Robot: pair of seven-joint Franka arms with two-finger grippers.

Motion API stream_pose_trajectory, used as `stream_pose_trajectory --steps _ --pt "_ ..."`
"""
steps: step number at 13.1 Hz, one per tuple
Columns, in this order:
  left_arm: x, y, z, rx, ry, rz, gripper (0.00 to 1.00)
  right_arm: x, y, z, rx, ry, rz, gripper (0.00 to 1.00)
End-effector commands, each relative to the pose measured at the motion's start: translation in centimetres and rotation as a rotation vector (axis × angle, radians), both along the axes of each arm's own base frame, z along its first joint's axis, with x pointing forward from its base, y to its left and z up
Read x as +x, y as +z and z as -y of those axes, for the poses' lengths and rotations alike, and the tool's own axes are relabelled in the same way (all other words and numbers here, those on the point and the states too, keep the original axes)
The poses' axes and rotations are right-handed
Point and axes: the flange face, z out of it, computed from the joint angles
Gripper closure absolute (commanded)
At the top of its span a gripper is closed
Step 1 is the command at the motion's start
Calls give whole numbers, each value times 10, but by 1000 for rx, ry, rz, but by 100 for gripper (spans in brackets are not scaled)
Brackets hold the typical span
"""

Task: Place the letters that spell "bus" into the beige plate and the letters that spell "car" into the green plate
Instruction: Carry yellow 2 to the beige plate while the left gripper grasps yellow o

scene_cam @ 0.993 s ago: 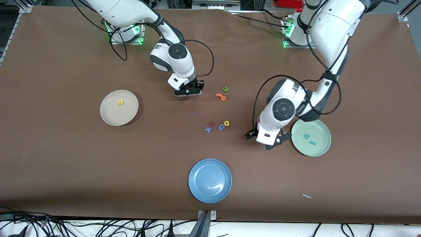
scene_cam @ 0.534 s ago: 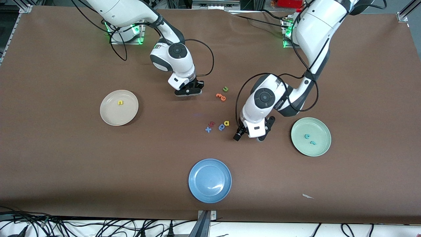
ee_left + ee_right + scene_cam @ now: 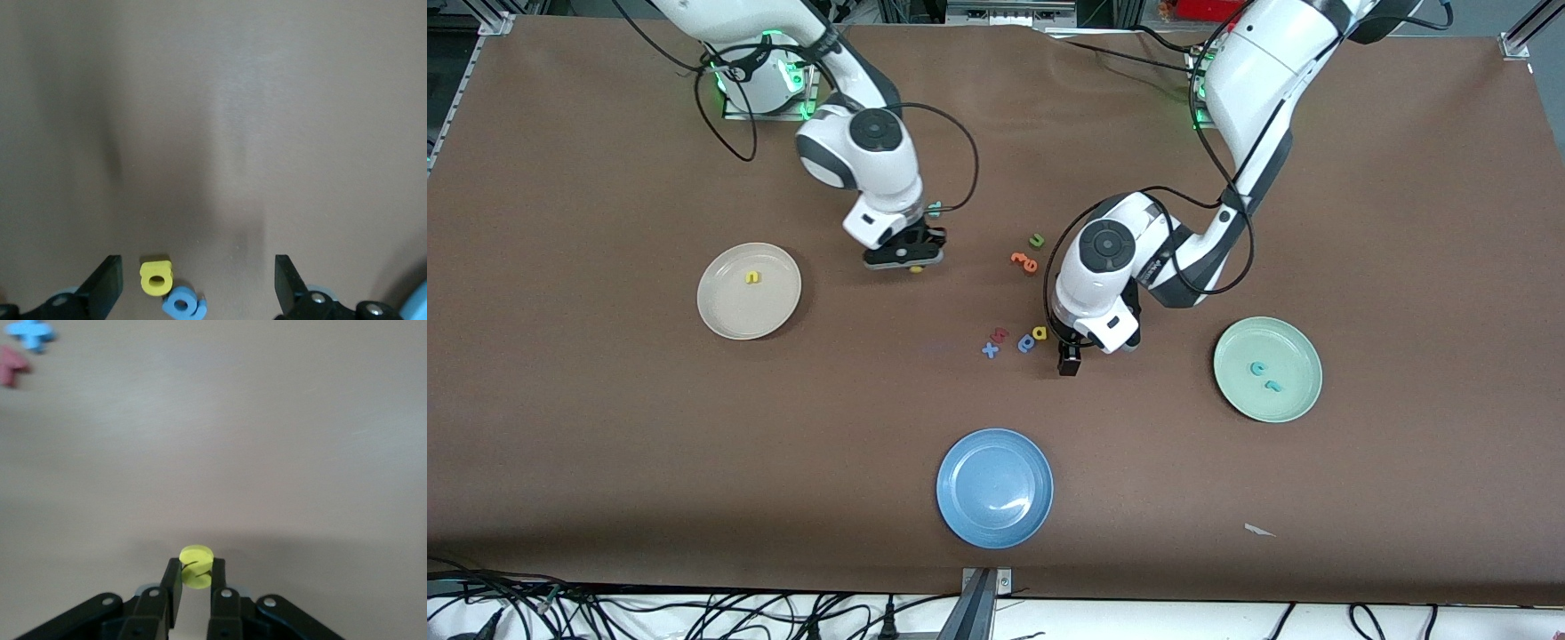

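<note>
- Right gripper (image 3: pixel 903 259) over bare table (image 3: pixel 605 462), between the beige plate (image 3: pixel 729 313) and the loose letters in the middle.
- Clamps a yellow s (image 3: pixel 197 565) between narrow, nearly closed fingertips (image 3: pixel 172 579); pokes out as a yellow speck (image 3: pixel 916 268) below the fingers in the front view.
- Beside the right arm's wrist, a small teal piece (image 3: pixel 935 210), half hidden; cannot tell which letter.
- Left gripper (image 3: pixel 197 287) low over the table, spread wide and holding nothing.
- Frames a yellow a (image 3: pixel 155 277) and a blue round-bowled letter (image 3: pixel 183 304) between its two fingers (image 3: pixel 107 283); lies closer to one finger than the other, touching neither.
- In the front view, left gripper (image 3: pixel 1094 351) just beside that yellow a (image 3: pixel 1039 332), on the side toward the green plate (image 3: pixel 1294 351).
- Near the blue letter (image 3: pixel 1026 343): a red letter (image 3: pixel 1000 334) and a blue x (image 3: pixel 990 350), toward the right arm's end.
- Farther from the front camera: a green u (image 3: pixel 1036 240) and an orange e (image 3: pixel 1024 260), close together.
- Inside the beige plate: one yellow u (image 3: pixel 753 277).
- Inside the green plate: a teal c (image 3: pixel 1258 366) and a teal r (image 3: pixel 1273 386), apart from each other.
- Nearest the front camera: a blue plate (image 3: pixel 960 520).
</note>
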Motion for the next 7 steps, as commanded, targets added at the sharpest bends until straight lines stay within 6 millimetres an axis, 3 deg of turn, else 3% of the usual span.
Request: stream_pose_trajectory --steps 1,4,7 --pt "-14 -21 17 24 63 2 0 -15 -2 68 -93 95 -25 100" --pt "-28 -29 33 26 95 -9 0 -3 -4 146 -156 200 -68 100" --pt "-36 -38 39 30 88 -21 3 14 0 186 -173 264 -83 100"
